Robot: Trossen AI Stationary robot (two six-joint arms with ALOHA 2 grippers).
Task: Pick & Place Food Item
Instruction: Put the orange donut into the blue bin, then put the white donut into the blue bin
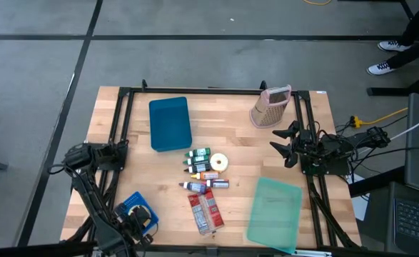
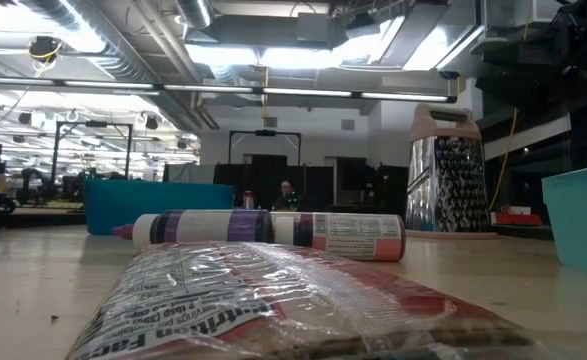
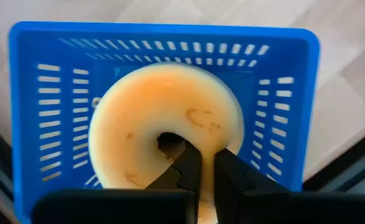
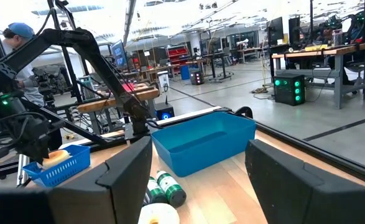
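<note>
We pinched the bagel (image 3: 163, 143) with the left gripper (image 3: 201, 171) over the blue basket (image 3: 33, 124), at the table's (image 1: 238, 135) corner; our right gripper (image 1: 286, 143) waited open.

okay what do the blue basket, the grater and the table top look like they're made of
Blue basket: looks like moulded plastic, smooth and slightly glossy, with rows of slotted vents in its walls. Grater: body seems shiny perforated metal that reflects the room, with a pale pinkish handle and base, probably plastic. Table top: appears to be light wood, butcher-block style, with visible strips and grain and a matte finish.
</note>
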